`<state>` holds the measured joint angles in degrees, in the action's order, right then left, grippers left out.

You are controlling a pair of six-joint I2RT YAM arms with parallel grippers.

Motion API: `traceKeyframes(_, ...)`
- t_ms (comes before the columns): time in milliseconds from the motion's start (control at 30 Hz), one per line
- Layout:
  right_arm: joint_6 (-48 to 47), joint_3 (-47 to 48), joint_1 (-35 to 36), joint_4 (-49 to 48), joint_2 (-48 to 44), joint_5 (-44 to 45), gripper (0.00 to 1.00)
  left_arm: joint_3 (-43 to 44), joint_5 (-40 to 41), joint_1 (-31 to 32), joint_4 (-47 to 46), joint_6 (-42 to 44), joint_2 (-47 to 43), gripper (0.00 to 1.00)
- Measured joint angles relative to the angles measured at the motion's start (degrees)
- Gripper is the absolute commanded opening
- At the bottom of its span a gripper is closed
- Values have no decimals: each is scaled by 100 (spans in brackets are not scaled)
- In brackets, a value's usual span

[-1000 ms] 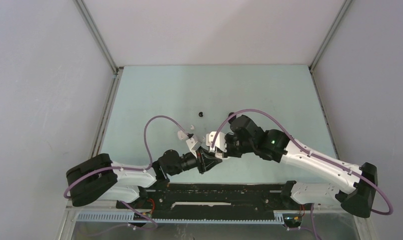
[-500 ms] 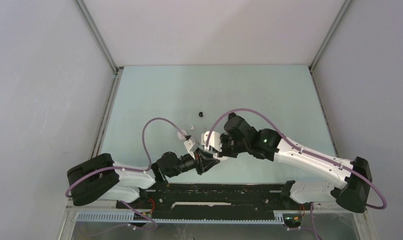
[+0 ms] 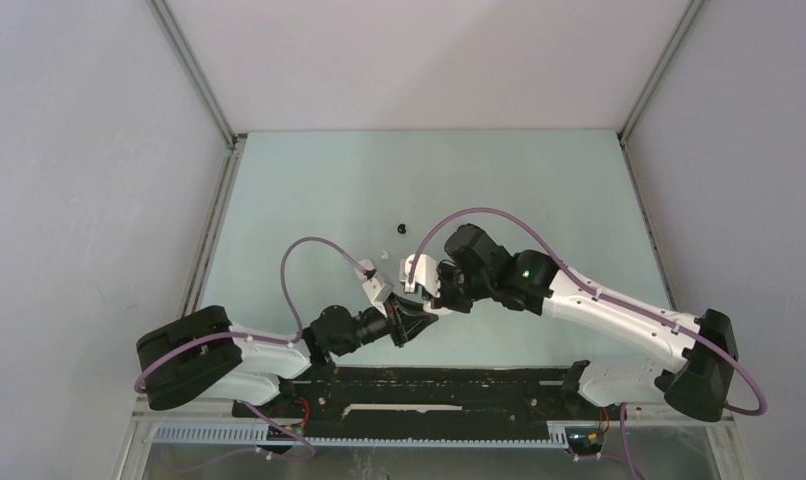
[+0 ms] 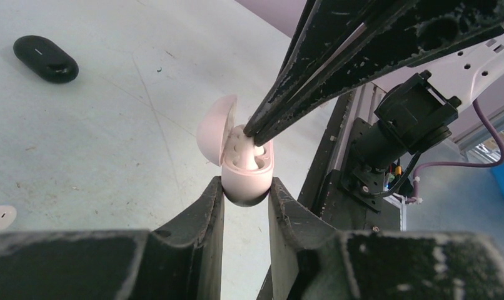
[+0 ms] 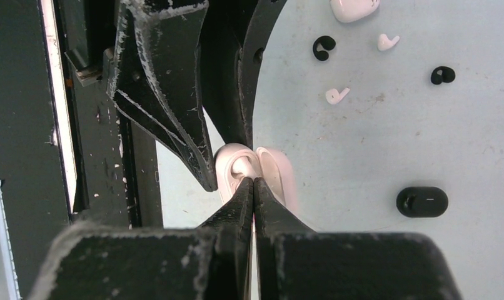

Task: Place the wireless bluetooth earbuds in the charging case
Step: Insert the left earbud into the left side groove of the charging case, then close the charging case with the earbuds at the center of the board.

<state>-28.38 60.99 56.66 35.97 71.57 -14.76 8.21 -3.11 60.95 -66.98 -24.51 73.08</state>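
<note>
One earbud (image 5: 239, 167) sits in a well of the open white charging case (image 4: 246, 178), so this looks like the seating step. Right gripper (image 5: 254, 182), fingers pinched together, has its tips on the bud; left gripper (image 4: 245, 189) clamps the case base. Next: press straight in until flush, then fetch a loose bud (image 5: 337, 95) lying well apart.
</note>
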Motion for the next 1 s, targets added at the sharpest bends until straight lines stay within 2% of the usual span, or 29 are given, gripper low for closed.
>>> traceKeyframes(200,57,17,0,20,105,-13,0,-46,17,0,-26,-7,31,0)
traceKeyframes(233,59,35,0,31,120,-31,3,-59,28,0,-48,-7,31,0)
traceKeyframes(300,61,68,0,57,144,-66,16,-83,48,0,-92,-4,31,0)
traceKeyframes(500,76,177,-188,363,103,-601,35,-94,98,0,-157,-2,31,0)
traceKeyframes(600,35,227,-470,579,-94,-1025,48,-94,101,0,-195,2,33,0)
traceKeyframes(733,26,227,-1185,678,-605,-1663,74,-94,87,0,-203,20,33,0)
traceKeyframes(833,149,199,-1878,627,-813,-2144,99,-94,-13,0,-208,61,31,0)
traceKeyframes(900,144,179,-2245,647,-772,-2540,100,-94,-155,0,-208,79,31,0)
traceKeyframes(1000,-66,-2,-2369,675,-601,-3029,100,-85,-380,2,-179,105,28,0)
